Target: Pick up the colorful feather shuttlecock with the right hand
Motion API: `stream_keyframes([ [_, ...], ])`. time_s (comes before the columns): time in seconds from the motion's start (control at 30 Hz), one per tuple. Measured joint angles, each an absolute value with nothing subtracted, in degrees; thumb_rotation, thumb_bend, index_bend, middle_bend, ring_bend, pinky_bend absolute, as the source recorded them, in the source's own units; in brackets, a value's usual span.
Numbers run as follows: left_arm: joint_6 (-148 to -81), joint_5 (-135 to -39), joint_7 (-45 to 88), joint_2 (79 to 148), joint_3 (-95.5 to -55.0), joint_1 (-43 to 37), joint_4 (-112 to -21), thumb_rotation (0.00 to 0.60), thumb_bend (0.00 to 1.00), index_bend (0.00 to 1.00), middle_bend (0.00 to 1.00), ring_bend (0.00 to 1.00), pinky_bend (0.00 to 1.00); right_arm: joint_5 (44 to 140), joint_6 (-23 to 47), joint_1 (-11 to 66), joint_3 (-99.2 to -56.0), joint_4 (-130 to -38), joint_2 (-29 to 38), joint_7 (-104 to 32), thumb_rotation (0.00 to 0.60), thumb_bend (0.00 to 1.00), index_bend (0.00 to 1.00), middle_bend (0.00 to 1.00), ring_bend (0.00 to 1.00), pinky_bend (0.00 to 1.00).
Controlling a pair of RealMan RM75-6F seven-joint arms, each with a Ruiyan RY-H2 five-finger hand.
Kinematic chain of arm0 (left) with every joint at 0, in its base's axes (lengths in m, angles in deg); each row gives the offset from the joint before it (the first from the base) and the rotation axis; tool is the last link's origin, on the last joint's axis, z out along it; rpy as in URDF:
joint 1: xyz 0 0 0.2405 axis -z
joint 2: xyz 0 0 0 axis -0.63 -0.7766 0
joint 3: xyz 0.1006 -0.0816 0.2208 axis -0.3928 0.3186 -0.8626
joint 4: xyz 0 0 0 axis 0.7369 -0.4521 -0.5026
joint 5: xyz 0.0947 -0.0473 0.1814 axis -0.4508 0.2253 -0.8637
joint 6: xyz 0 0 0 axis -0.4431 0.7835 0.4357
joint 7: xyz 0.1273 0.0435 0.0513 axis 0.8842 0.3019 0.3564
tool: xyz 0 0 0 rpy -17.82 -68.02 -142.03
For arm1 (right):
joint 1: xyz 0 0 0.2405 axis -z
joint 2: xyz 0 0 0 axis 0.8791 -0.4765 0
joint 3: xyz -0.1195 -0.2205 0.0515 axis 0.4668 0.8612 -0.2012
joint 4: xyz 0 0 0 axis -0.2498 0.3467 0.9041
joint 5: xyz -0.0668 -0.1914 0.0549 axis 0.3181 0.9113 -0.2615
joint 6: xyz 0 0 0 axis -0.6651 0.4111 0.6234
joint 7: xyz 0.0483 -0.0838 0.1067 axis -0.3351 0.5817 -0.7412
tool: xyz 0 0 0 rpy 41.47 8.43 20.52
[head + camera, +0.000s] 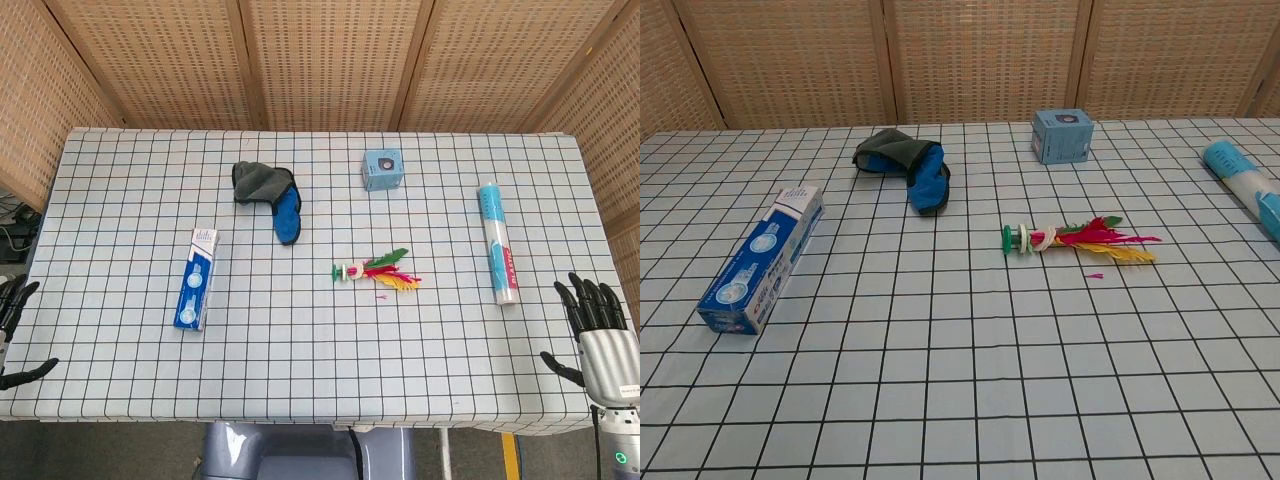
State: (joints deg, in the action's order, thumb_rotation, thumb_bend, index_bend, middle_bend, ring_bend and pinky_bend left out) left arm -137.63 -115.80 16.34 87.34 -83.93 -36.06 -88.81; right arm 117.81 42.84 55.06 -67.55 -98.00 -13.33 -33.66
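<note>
The colorful feather shuttlecock (378, 271) (1076, 240) lies flat near the middle of the checked table, green disc base to the left and red, green and yellow feathers fanned to the right. My right hand (596, 333) hovers at the table's front right corner, fingers apart and holding nothing, well to the right of the shuttlecock. At the front left edge my left hand (14, 330) is partly cut off by the frame, fingers spread, empty. Neither hand shows in the chest view.
A blue toothpaste box (196, 278) (763, 257) lies at the left. A grey and blue cloth item (270, 197) (903, 166) and a small blue box (382, 169) (1061, 135) sit further back. A white and blue tube (497, 243) (1246, 184) lies at the right.
</note>
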Motion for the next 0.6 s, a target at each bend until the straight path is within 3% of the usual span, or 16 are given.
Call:
stream_keyframes([
  [0.13, -137.8, -116.14, 17.15, 87.66, -84.03, -36.14, -88.95, 0.6, 0.0, 0.0, 0.0, 0.0, 0.0, 118.01, 42.51, 55.21, -68.18, -97.48, -13.27, -35.21, 0.6, 0.0, 0.05, 0.0, 0.0, 0.0],
  [0.43, -137.22, -116.05, 17.77, 88.57, -83.53, -35.52, -88.31, 0.6, 0.0, 0.0, 0.0, 0.0, 0.0, 120.15, 34.38, 48.75, -70.42, -94.82, -11.92, -37.39, 0.6, 0.0, 0.31, 0.0, 0.0, 0.0],
  [0.6, -136.32, -115.29, 18.32, 89.01, -83.3, -35.14, -87.98, 0.6, 0.0, 0.0, 0.0, 0.0, 0.0, 117.53, 24.73, 41.84, -73.97, -95.09, -9.31, -33.73, 0.6, 0.18, 0.41, 0.01, 0.0, 0.0],
])
